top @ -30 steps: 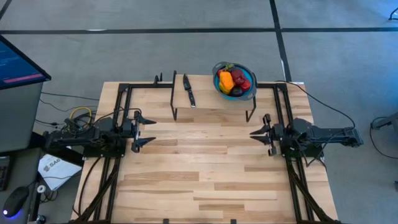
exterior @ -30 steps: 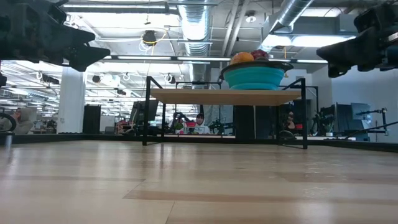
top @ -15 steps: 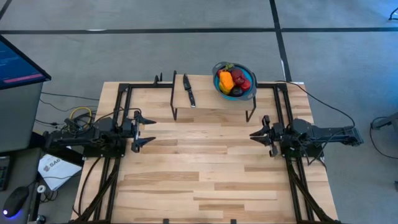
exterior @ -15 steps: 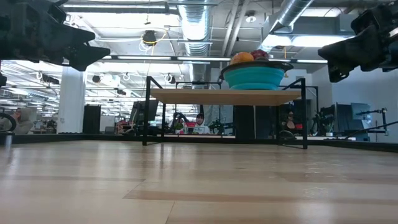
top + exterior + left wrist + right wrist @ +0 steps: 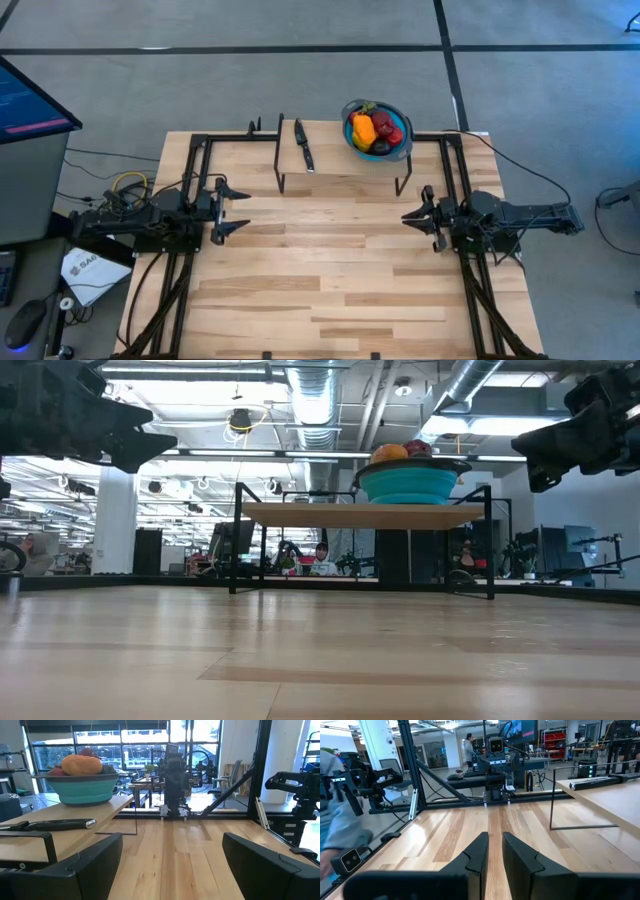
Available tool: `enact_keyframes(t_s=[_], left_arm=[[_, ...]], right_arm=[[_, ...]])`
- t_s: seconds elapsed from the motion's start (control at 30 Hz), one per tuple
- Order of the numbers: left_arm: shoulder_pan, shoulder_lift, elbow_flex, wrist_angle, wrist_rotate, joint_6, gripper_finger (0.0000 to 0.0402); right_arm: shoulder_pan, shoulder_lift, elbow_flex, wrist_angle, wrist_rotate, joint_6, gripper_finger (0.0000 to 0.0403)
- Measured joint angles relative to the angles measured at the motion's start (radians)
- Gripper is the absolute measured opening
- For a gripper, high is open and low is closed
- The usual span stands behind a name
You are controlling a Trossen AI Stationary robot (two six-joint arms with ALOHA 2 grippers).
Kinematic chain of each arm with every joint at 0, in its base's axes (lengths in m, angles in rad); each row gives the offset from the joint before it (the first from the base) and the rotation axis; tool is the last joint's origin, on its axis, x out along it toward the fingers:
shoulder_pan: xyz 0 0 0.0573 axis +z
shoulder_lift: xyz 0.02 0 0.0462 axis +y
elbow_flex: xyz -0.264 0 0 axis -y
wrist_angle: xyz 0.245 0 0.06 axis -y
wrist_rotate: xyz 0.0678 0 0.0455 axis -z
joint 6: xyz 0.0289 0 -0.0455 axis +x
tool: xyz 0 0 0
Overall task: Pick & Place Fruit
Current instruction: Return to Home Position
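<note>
Fruit point(image 5: 374, 130): small, rounded, orange and red

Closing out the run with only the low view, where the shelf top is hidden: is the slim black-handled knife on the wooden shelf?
Observer: Yes. The slim black-handled knife lies flat on the wooden shelf, on the left arm's side of the round blue bowl, apart from it.
Operator: What fruit is in the bowl?
Observer: From above, the fruit shows yellow, orange, red and dark pieces.
Operator: Is the left gripper holding anything?
Observer: No. The left gripper is open, with nothing between its fingers.
</note>
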Motion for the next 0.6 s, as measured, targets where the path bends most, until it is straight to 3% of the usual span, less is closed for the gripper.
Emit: enact_keyframes(t_s=[0.6], left_arm=[[0.0, 0.0, 0.0, 0.012, 0.0, 0.0, 0.0337]], right_arm=[[0.0, 0.0, 0.0, 0.0, 0.0, 0.0, 0.0049]])
